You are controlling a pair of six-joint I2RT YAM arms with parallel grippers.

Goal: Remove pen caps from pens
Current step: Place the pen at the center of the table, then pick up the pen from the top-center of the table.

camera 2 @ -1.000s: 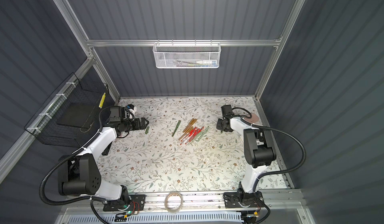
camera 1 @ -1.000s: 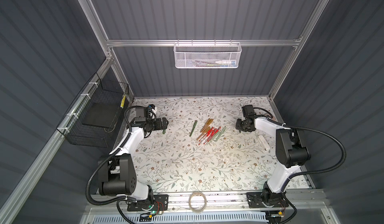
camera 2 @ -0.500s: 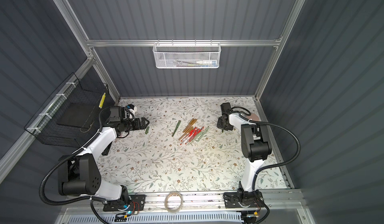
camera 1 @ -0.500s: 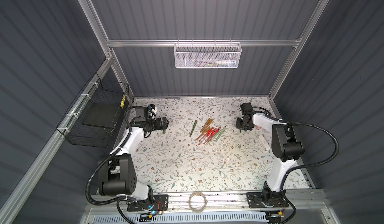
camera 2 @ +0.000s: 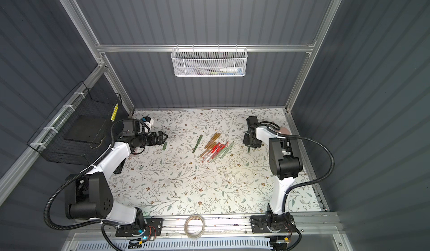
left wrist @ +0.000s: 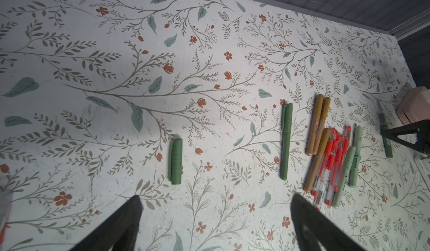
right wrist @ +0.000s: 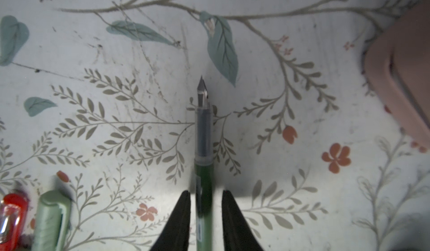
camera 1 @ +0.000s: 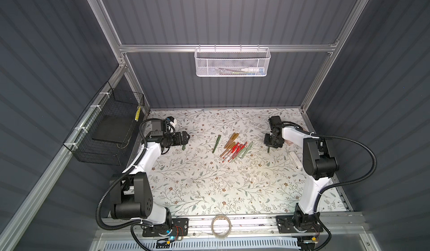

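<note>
While the left arm holds the same pose as a second ago, the right arm has changed. Its elbow sits slightly nearer the back wall, and the right gripper (right wrist: pixel 206 193) has let go. Its jaws, shut a second ago, now stand a little apart, with a sliver of table (right wrist: pixel 116 52) showing on each side of the uncapped dark green pen (right wrist: pixel 203 180). The pen lies between the fingers with its nib (right wrist: pixel 202 91) bare and pointing away from the gripper. In both top views its tail end pokes out from under the gripper (camera 1: pixel 268 149) (camera 2: pixel 248 149).

The left gripper (left wrist: pixel 216 197) is spread wide and holds nothing. The dark green cap (left wrist: pixel 176 161) lies alone on the table just ahead of it, where it was before (camera 1: pixel 183 147).

Between the two grippers lies a capped dark green pen (left wrist: pixel 285 140). Beyond it is a loose heap of golden-brown pens (left wrist: pixel 317 124), red-trimmed pens (left wrist: pixel 332 163) and pale green pens (left wrist: pixel 351 166), all with caps on and touching or overlapping.

Crowding the right gripper on its outer side is a pink case (right wrist: pixel 400 75). On the other side, the nearest pale green and red caps from the heap are close to it. In both top views the right arm covers most of the case. A roll of tape (camera 1: pixel 221 224) sits on the front rail, well clear.
</note>
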